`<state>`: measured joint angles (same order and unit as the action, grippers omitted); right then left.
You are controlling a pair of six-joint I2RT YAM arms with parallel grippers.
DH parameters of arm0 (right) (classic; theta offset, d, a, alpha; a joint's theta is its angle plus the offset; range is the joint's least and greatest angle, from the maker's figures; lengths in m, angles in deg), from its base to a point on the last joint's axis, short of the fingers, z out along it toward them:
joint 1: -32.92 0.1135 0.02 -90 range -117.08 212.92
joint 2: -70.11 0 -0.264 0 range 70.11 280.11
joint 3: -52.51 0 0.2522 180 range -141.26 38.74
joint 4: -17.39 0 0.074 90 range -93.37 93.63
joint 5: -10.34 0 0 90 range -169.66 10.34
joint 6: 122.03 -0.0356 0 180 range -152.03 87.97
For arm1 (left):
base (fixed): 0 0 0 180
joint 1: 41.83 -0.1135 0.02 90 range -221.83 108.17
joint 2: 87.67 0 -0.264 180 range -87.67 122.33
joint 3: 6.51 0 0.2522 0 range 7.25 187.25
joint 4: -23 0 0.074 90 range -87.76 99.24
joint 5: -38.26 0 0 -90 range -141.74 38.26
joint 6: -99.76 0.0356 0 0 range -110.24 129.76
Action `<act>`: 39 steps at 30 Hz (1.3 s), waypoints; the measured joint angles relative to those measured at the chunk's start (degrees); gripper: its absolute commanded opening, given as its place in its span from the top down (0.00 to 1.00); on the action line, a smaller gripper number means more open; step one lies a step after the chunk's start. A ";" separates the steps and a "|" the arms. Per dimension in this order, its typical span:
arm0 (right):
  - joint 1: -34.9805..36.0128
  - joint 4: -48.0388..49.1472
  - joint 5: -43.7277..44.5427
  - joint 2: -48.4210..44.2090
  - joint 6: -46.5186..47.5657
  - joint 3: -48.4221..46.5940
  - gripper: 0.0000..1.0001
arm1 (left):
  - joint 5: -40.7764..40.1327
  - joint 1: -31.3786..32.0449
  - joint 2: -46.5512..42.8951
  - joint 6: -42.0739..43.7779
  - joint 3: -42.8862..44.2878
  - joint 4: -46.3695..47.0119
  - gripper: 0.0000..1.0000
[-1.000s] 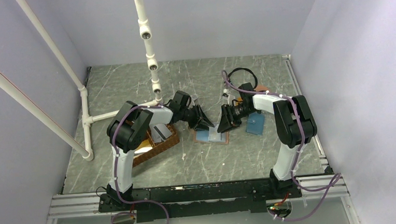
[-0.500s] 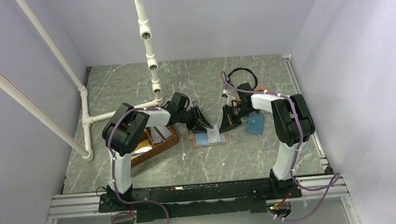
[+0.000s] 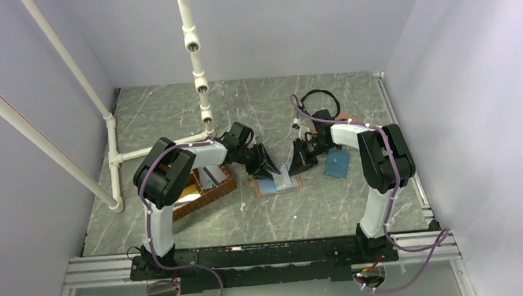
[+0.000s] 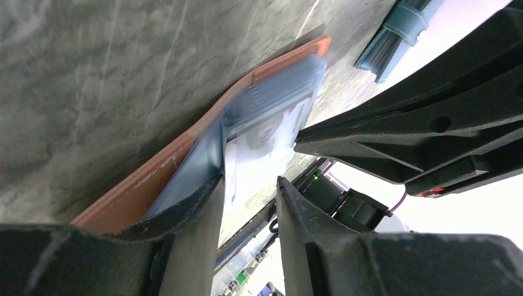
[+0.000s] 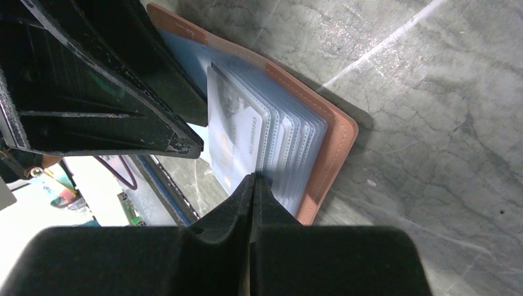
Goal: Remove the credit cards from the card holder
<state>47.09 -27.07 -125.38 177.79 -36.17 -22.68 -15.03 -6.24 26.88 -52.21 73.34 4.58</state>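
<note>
The card holder (image 3: 275,184) lies open on the table, salmon-pink outside (image 5: 333,148) with light-blue clear sleeves (image 5: 290,148) fanned inside. One grey-silver credit card (image 5: 237,132) shows in the top sleeve, and appears again as the card (image 4: 268,132). My right gripper (image 5: 254,179) is shut, tips touching the near edge of the sleeves; whether a sleeve or card is pinched I cannot tell. My left gripper (image 4: 250,185) is open over the holder's other side (image 4: 154,179), with one finger (image 4: 206,203) resting on the blue pocket and a pale sleeve edge beside it.
A wicker basket (image 3: 221,186) sits left of the holder under the left arm. To the right lies a teal-blue wallet (image 3: 336,163). A black cable loop (image 3: 322,96) is at the back. White pipe framing (image 3: 113,157) stands on the left.
The right gripper has closed at the sleeves' edge. The left gripper opened slightly, and the holder shifted a little to the left.
</note>
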 measured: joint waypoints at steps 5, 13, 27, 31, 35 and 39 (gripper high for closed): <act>0.02 0.00 -0.07 0.11 0.00 -0.07 1.00 | -0.11 0.52 -0.07 -0.50 0.68 -4.20 0.59; 0.02 -0.15 -0.55 0.59 0.02 -0.44 1.00 | 0.00 1.25 -0.04 -2.43 1.44 -5.22 0.66; 0.02 -0.24 -0.61 0.61 0.13 -0.48 1.00 | -0.42 0.98 0.61 -2.34 1.33 -6.82 1.00; 0.02 -0.24 -0.59 0.61 0.15 -0.48 1.00 | -0.66 0.98 0.35 -0.17 1.31 -6.95 1.00; 0.02 -0.24 -0.52 0.59 0.15 -0.48 0.99 | -0.66 0.96 -0.28 0.83 0.20 -5.49 1.00; 0.04 -0.20 -0.50 0.59 0.15 -0.48 0.98 | -0.46 0.22 -2.14 0.52 -2.71 -2.32 1.00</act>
<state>47.13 -27.27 -125.88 178.38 -36.02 -23.16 -15.49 -6.02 24.73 -51.69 70.63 2.26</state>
